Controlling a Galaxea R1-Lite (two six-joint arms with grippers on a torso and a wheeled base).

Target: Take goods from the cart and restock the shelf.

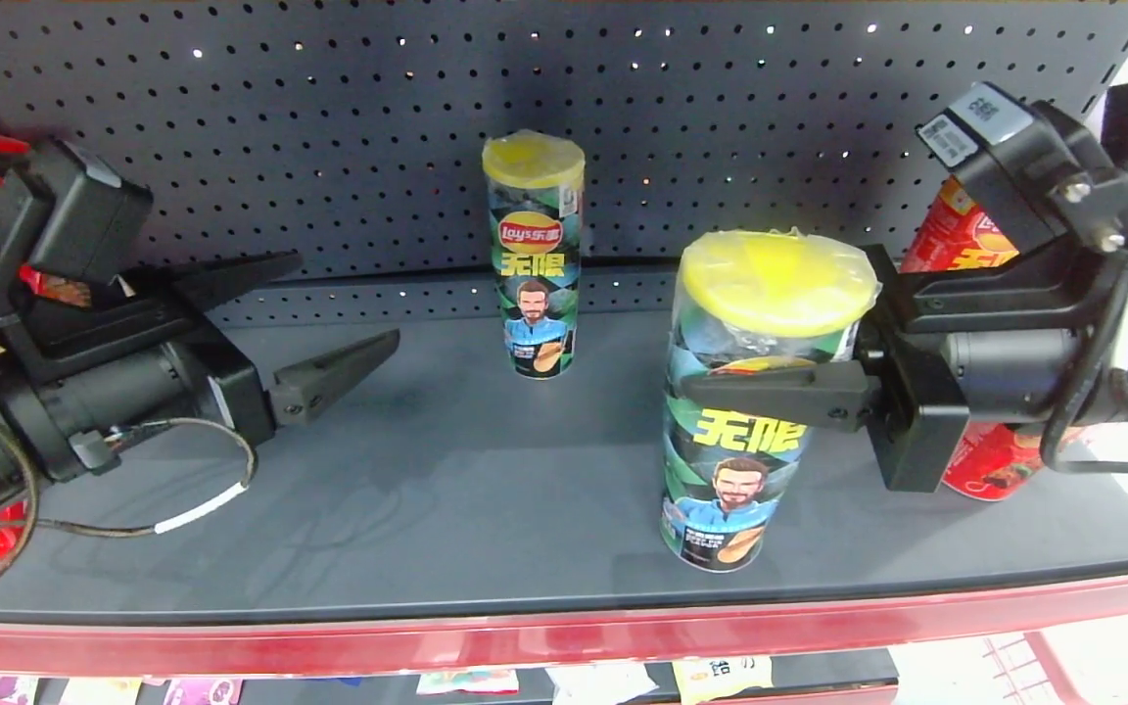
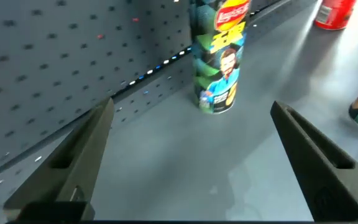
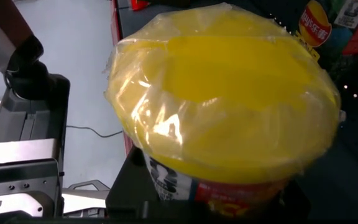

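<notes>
As the head view had it, right pincer [image 1: 770, 333] was clamped on a green chip can [image 1: 730, 470], upright at the shelf [image 1: 427, 490] front-right. A second can [image 1: 533, 264] stood at the back by the pegboard [image 1: 329, 117]. Left pincer [image 1: 344, 299] gaped wide, empty. Left wrist view: jaws wide apart, second can [image 2: 219, 68] beyond them. Right wrist view: the gripped can's yellow lid [image 3: 229, 93], close up.

can [image 1: 533, 255] at shelf [image 1: 427, 490] back, second can [image 1: 745, 421] front right

Matt shelf [image 1: 446, 490]; can [image 1: 735, 446] w/ glossy film [image 1: 777, 282] (plastic).
</notes>
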